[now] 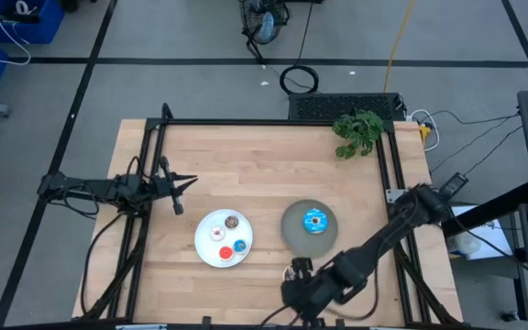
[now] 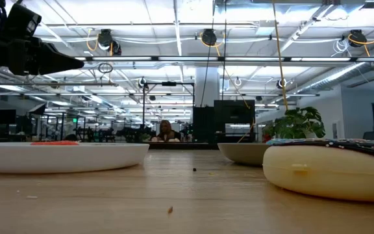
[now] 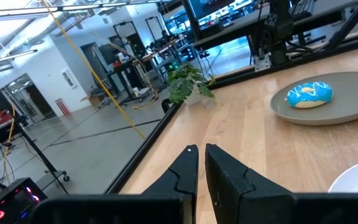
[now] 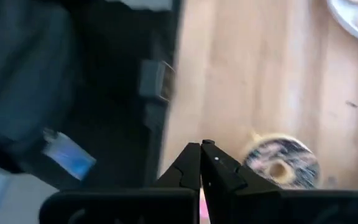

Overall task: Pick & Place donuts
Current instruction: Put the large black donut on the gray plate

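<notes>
- Light wooden table (image 1: 246, 165) inside a black frame, on a grey floor marked with dark lines.
- Behind it in the low view, an open workshop with strip lights, hung cables, and a person (image 2: 166, 132) far off.
- One leafy green plant (image 1: 358, 131) at the table's far right corner.
- Two plates: one white plate (image 1: 204, 249) near the table's middle front, one grey plate (image 1: 293, 231) just to its right, apart from it.
- Three small donuts on the white plate: brown donut (image 1: 232, 222), white donut (image 1: 217, 234), red donut (image 1: 225, 253), plus a fourth, blue donut (image 1: 240, 246).
- One blue sprinkled donut (image 1: 313, 221) lying on the grey plate.
- One dark sprinkled chocolate donut (image 4: 281, 162) flat on the wood by the front edge, just beside the right gripper (image 4: 202, 149), untouched.
- Right gripper raised above the front edge, fingers pressed together on nothing.
- Left gripper (image 3: 199, 151) waiting over the table's left side, fingers nearly touching, empty.
</notes>
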Robot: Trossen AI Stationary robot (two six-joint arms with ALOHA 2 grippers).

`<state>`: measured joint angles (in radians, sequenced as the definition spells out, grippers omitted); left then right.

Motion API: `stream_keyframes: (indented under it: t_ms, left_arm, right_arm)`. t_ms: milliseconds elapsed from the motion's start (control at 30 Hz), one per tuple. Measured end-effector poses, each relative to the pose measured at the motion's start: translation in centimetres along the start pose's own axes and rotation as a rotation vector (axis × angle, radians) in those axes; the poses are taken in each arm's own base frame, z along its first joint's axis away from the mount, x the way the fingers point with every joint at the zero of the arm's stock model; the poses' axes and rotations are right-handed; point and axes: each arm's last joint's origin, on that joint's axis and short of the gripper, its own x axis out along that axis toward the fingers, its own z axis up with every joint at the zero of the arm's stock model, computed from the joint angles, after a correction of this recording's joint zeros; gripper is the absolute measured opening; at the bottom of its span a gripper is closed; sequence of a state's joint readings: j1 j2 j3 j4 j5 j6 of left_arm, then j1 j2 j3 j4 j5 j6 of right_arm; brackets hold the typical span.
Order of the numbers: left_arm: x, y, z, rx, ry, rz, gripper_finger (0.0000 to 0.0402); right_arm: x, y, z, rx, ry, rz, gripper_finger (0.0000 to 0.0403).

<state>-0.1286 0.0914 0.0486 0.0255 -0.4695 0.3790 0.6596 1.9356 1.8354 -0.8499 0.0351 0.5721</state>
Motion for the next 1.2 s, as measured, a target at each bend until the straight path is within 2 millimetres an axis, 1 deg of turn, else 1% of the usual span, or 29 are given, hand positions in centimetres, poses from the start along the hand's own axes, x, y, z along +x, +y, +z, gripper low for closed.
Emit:
stream_keyframes:
  t_ms: [100, 167, 300, 433, 567, 700, 800, 933, 1200]
  left_arm:
    - [0.0, 0.0, 0.0, 0.000, 0.001, 0.000, 0.0037]
    - [0.0, 0.0, 0.0, 0.000, 0.000, 0.000, 0.0037]
    - [0.0, 0.0, 0.0, 0.005, 0.001, 0.000, 0.0037]
    - [0.0, 0.0, 0.0, 0.008, 0.001, 0.000, 0.0037]
    - [0.0, 0.0, 0.0, 0.009, 0.001, 0.001, 0.0037]
    - [0.0, 0.0, -0.1, 0.010, 0.006, -0.001, 0.0037]
    - [0.0, 0.0, -0.1, 0.014, 0.013, -0.003, 0.0037]
    - [0.0, -0.1, -0.1, 0.014, 0.015, -0.004, 0.0037]
    - [0.0, -0.1, -0.2, 0.017, 0.022, -0.006, 0.0037]
  right_arm:
    - [0.4, 0.2, 0.3, 0.001, 0.107, -0.121, 0.0000]
    - [1.0, -0.3, 0.4, 0.026, 0.156, -0.171, 0.0000]
    - [1.9, -1.8, 0.5, 0.084, 0.181, -0.224, 0.0000]
    - [2.7, -3.6, 0.5, 0.067, 0.216, -0.254, 0.0000]
    - [3.8, -5.2, 0.3, 0.047, 0.271, -0.218, 0.0000]
    - [5.6, -6.6, -0.4, 0.027, 0.325, -0.141, 0.0000]
    - [6.6, -7.6, -0.9, 0.010, 0.328, -0.142, 0.0004]
    - [7.0, -8.6, -0.9, 0.001, 0.333, -0.146, 0.0036]
    - [7.0, -9.4, -0.5, -0.055, 0.325, -0.140, 0.0135]
